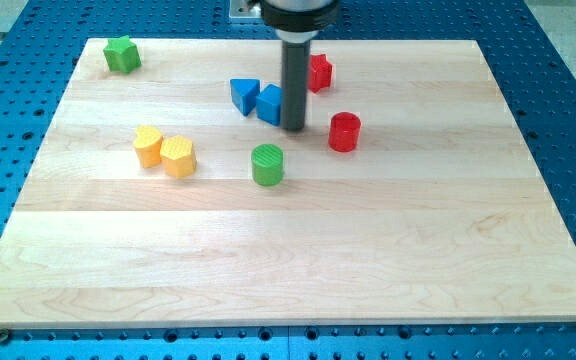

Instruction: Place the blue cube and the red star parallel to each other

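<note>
Camera view: my tip [294, 128] rests against the blue cube [270, 104], on the cube's right side in the view.
No pincer shows on this arm, so wide or narrow cannot be told (it ends in a plain rod). The red star [319, 72] sits just up and right of my tip, the blue triangle [244, 95] left beyond the cube. An off-centre shove may spin the cube or knock the triangle, I judge. No writing is readable on the table [368, 250].
</note>
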Motion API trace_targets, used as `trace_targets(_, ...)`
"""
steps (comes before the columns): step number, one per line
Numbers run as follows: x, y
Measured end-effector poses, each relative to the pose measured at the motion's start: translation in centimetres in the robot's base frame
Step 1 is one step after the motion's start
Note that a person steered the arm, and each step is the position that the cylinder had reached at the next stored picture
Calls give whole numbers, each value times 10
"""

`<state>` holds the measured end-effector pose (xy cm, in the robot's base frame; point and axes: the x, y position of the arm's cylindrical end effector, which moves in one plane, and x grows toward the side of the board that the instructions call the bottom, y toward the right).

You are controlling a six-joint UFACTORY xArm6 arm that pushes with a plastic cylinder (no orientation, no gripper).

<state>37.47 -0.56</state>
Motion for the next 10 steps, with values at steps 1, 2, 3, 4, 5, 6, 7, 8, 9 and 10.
trace_targets(1, -4, -23)
trace_targets(2, -45, -21)
trace_targets(3, -53, -19)
trace_targets(4, -46, -1)
trace_targets(5, -62, 4)
trace_targets(6, -78, -29)
trace_targets(7, -80, -22)
trace_targets(8, -77, 22)
trace_targets(9, -82, 70)
trace_targets(10, -90, 64)
